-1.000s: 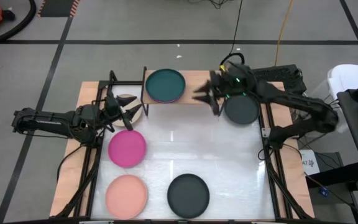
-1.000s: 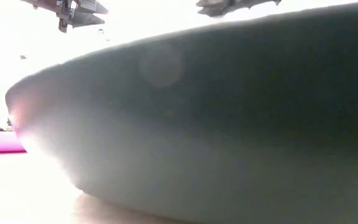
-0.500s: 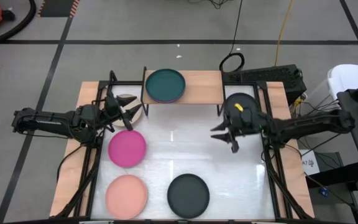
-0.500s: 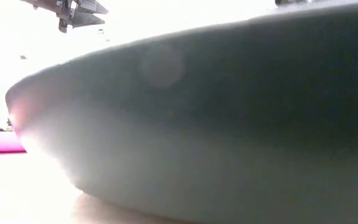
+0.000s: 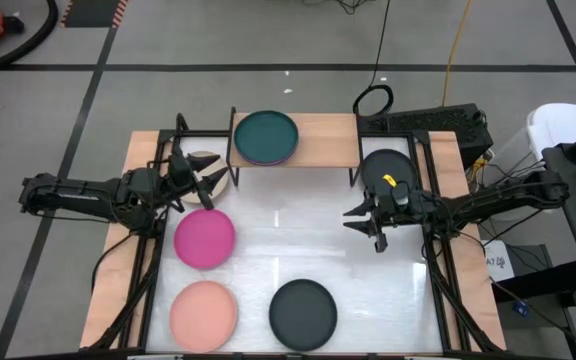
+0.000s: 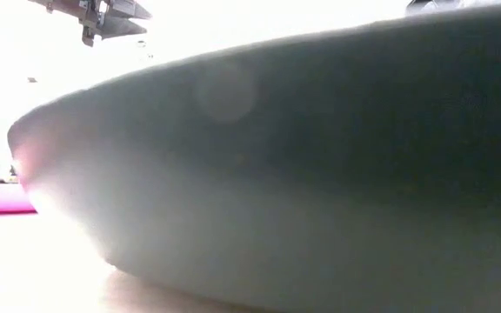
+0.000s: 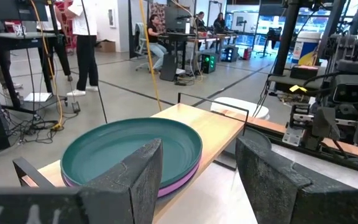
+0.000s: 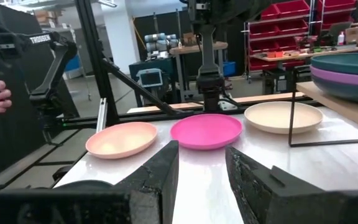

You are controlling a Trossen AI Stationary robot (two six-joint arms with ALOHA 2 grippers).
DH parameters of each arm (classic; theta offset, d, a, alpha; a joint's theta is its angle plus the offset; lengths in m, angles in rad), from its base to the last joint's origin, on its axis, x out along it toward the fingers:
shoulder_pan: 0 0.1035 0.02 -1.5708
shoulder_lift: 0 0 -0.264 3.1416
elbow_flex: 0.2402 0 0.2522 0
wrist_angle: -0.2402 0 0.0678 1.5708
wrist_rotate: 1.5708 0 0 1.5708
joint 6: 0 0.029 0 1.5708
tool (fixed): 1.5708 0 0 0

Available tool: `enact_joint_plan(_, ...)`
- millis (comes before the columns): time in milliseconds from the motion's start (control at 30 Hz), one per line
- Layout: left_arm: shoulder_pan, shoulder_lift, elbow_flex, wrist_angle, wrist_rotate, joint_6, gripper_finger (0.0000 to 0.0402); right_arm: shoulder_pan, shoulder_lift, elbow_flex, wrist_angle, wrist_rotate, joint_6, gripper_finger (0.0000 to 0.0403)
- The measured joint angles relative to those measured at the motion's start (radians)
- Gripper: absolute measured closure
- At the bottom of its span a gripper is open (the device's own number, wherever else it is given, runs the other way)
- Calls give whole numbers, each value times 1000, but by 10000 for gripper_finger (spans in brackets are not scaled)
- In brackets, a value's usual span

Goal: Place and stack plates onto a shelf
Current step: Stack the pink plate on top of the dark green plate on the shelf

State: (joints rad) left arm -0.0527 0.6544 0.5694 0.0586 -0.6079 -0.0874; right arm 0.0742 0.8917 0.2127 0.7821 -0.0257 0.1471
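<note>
The shelf (image 5: 313,140) holds a short stack topped by a teal plate (image 5: 266,136). Right of the shelf, the right claw (image 5: 366,222) hovers open and empty beside a black plate (image 5: 383,165). Left of it, the left claw (image 5: 200,180) waits open above a beige plate (image 5: 212,186). The plates look stiff, light and smooth; pinching the raised rim seems best.

Left hand (image 5: 200,178) hovers with fingers spread; right hand (image 5: 365,222), fingers apart too, reaches in from its side.
</note>
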Motion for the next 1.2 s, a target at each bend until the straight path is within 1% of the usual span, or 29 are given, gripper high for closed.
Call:
enact_joint_plan(367,0,0,0,22,0,2,195,0,0,0,8,3,1,287)
enact_joint_plan(533,0,0,0,25,0,-48,195,0,0,0,7,4,2,287)
enact_joint_plan(700,0,0,0,51,0,-54,195,0,0,0,7,4,2,287)
enact_joint_plan(1000,0,0,0,51,-2,58,195,0,0,0,-9,4,2,287)
enact_joint_plan(1200,0,0,0,51,-2,55,195,0,1,0,-8,4,2,287)
